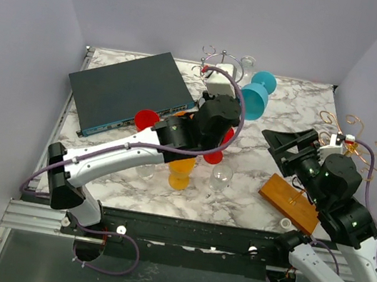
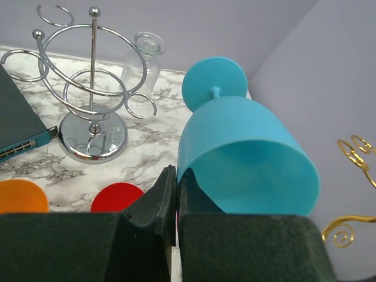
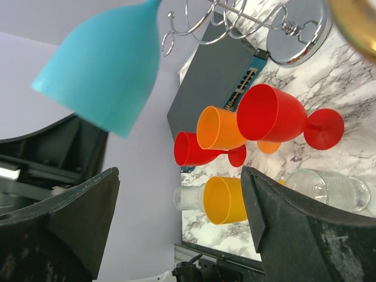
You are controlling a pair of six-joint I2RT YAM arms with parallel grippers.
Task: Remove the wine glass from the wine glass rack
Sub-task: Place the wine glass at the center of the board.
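No word, label, brand, number or sign can be read anywhere; markings on the dark flat box [image 1: 128, 89] are too small to read.

Bright, even, diffuse light fills every view; shadows on the table [image 1: 251, 155] are faint and soft. The chrome rack [image 2: 94, 135] carries small glints. The blue glass [image 2: 247, 158] is sharp; a gold shape [image 3: 358, 23] in the right wrist view's corner is blurred.
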